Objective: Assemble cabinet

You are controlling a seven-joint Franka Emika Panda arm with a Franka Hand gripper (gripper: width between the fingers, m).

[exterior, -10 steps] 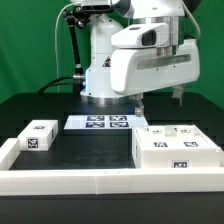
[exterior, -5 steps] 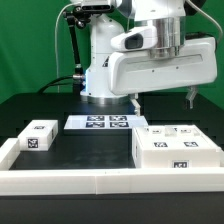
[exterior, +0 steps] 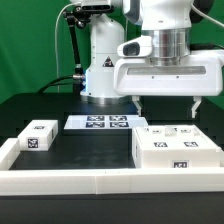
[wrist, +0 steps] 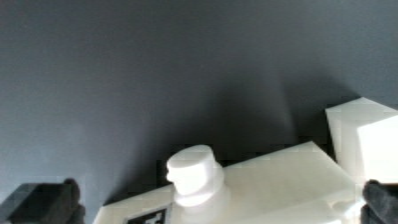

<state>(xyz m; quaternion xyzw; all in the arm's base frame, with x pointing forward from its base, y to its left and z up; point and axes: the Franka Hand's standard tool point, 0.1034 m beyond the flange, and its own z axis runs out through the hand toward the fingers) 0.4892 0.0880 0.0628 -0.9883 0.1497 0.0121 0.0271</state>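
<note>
Cabinet [exterior: 176, 156]: one. Small white block [exterior: 38, 136]: one. Marker board [exterior: 106, 122]: one. Jaws spread.

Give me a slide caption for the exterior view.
Open end effector hovers above the cabinet; a small white block sits apart at the exterior view's left.

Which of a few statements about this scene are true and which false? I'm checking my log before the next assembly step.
1. The fingers are spread open and hold nothing. True.
2. The cabinet sits on the exterior view's left. False: it sits on the right.
3. A small tagged block lies apart from the cabinet. True.
4. The marker board lies on top of the cabinet. False: it lies flat on the table, off the cabinet.
</note>
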